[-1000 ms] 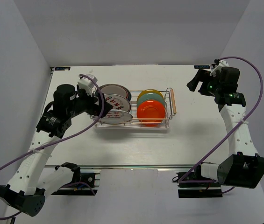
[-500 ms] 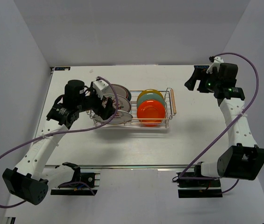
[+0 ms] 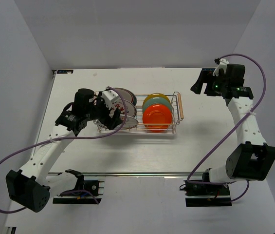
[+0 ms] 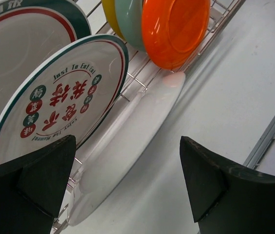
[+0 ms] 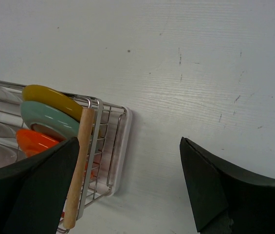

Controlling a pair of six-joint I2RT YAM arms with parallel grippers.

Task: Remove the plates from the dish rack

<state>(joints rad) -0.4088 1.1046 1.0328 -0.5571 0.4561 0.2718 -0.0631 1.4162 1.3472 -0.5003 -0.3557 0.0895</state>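
The dish rack (image 3: 174, 123) sits on the white table (image 3: 200, 141) with all six plates (image 3: 157, 117) standing in it (three white ones at its left end, then yellow, teal and orange). The left claw (image 4: 127, 140) hovers wide open and empty just over the nearer printed plate (image 4: 59, 102). The right claw (image 3: 199, 85), equally spread and empty, hangs above bare table beyond the rack's wooden handle (image 5: 79, 165).

1. White table (image 3: 200, 141) fills the view, with faint scratches showing.
2. White tray (image 5: 122, 146) lies flat on it near centre, nudged toward 9 o'clock.
3. Dark strip (image 3: 63, 71) sits at the table's 11 o'clock corner.
4. Metal rail (image 3: 142, 173) runs along the 6 o'clock edge.
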